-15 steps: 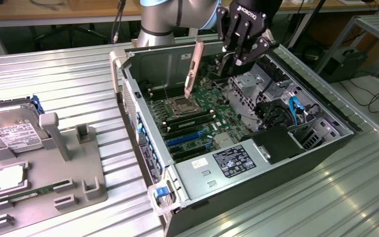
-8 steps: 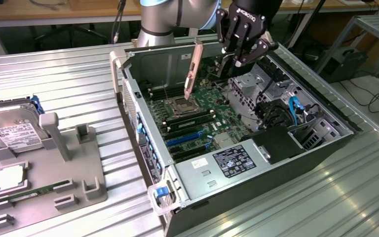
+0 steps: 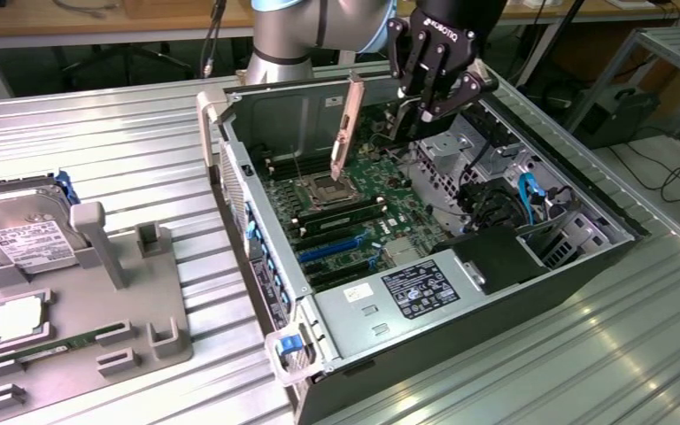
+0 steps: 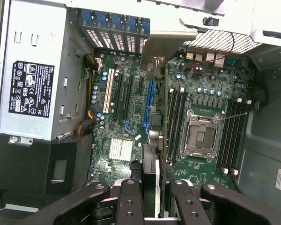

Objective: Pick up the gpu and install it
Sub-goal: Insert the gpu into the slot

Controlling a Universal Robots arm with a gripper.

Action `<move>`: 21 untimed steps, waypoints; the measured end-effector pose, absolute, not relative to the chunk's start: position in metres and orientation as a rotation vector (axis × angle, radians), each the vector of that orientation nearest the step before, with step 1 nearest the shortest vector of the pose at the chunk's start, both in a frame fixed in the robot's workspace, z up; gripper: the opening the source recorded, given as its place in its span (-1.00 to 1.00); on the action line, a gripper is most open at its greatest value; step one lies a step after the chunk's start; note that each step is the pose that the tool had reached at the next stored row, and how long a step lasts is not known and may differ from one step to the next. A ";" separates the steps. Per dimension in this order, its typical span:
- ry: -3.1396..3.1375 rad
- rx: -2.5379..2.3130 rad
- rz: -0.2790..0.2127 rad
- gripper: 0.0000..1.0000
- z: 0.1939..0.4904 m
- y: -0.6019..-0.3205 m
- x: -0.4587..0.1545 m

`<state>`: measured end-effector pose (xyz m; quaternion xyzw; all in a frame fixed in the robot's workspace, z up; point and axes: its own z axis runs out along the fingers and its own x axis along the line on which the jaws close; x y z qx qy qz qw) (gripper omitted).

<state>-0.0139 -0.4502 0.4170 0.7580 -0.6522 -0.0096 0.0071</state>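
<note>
A: What sits nearest in the exterior view?
B: A grey holder on the table, with a hard drive and a memory stick in it.

A: Past that?
B: The open case, lying on its side. The power supply is at the near end, the motherboard behind it, with the bare CPU socket in the middle.

A: Where's the gpu?
B: The gpu hangs above the board, over the socket area, bracket end toward the case's rear panel, clear of the slots. In the wrist view it runs edge-on between the fingers.

A: And the jaws?
B: The gripper has its jaws closed on the gpu, at the far end of the case.
</note>
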 end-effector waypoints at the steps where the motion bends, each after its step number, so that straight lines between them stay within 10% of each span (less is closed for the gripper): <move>1: -2.042 2.374 -0.024 -0.45 0.417 -0.450 -0.014; 21: -2.047 2.378 -0.015 -0.45 0.411 -0.450 -0.014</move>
